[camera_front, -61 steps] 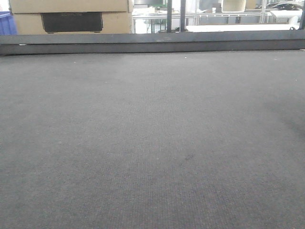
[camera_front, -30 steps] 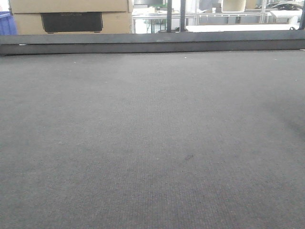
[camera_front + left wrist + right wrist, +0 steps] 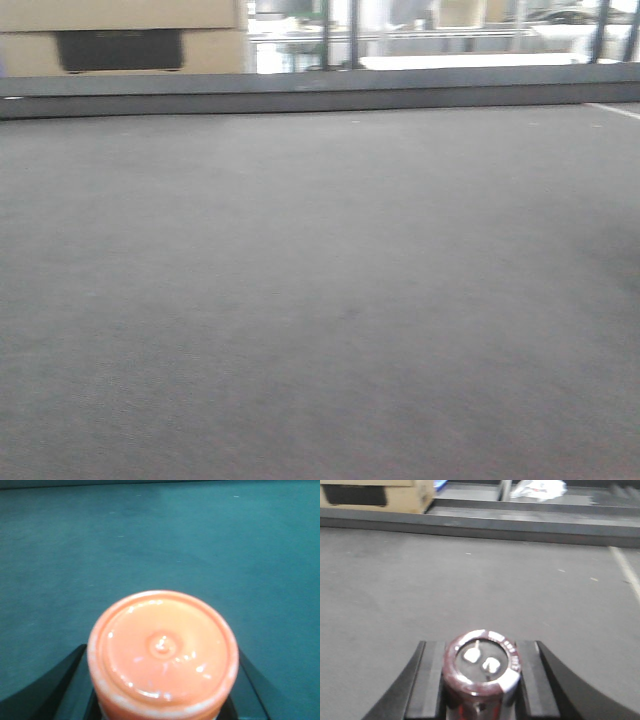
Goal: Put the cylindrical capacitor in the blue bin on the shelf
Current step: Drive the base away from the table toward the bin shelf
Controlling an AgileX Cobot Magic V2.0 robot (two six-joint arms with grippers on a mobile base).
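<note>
In the right wrist view my right gripper [image 3: 481, 682] is shut on the cylindrical capacitor [image 3: 482, 662], a dark maroon can with a silver stripe and two metal terminals facing the camera. Black fingers [image 3: 427, 680] press both its sides. In the left wrist view my left gripper [image 3: 160, 700] is shut on an orange round-topped cylinder [image 3: 162, 650], with a black finger [image 3: 45, 695] at each side. Both are held above grey carpet [image 3: 320, 300]. The steel shelf is out of view. A scrap of blue [image 3: 438, 484] shows at the top edge; I cannot tell what it is.
A cardboard box [image 3: 120, 40] with a dark label stands at the back left, also in the right wrist view [image 3: 375, 495]. A low dark ledge [image 3: 320, 95] runs across the back. A white floor line [image 3: 625, 570] lies to the right. Blurred frames and posts [image 3: 352, 30] stand behind.
The front view has swung right and blurred: the box and posts slid left in the image, the blue thing at the far left edge left the view, and a white line appeared at right.
</note>
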